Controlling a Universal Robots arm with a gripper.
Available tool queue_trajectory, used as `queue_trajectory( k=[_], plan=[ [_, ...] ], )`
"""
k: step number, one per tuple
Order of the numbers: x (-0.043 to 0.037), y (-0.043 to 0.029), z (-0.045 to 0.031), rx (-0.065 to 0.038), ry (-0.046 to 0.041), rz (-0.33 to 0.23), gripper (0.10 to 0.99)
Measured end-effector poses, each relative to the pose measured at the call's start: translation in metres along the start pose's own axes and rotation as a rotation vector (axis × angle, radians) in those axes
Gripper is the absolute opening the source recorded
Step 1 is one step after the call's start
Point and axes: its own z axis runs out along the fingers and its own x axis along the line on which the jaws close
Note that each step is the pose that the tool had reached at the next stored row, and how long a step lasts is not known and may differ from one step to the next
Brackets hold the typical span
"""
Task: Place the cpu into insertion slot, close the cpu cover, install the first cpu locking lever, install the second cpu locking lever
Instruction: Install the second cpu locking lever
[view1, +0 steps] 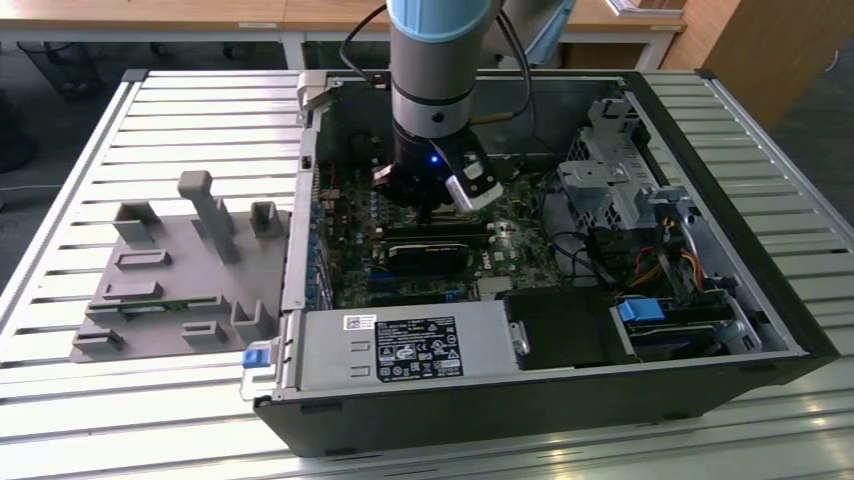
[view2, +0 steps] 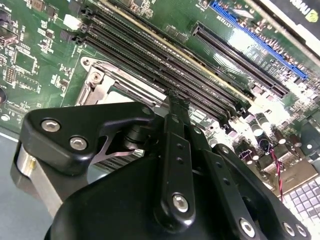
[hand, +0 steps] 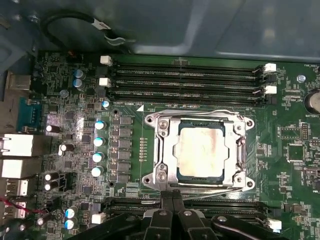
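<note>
Above the cpu cover (hand: 200, 152), arm upright, pincer (hand: 172, 196) pressed together, empty

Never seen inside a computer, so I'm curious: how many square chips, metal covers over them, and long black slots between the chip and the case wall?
cpu: 1
cpu cover: 1
long black slots: 4
Total: 6

Black tool (hand: 172, 200), silver screws, pale-blue arm (view1: 441, 25)

a workshop or lab bench: an opened computer case (view1: 534, 400) lies on a slatted metal table (view1: 80, 200), a grey plastic parts holder (view1: 174, 290) beside it, wooden desks (view1: 160, 15) behind.
</note>
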Motion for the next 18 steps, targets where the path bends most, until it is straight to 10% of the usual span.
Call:
queue_trajectory(
  k=[18],
  plan=[
    [0.0129,-0.0109,0.0035,-0.062,0.0008,0.002,0.106]
  ],
)
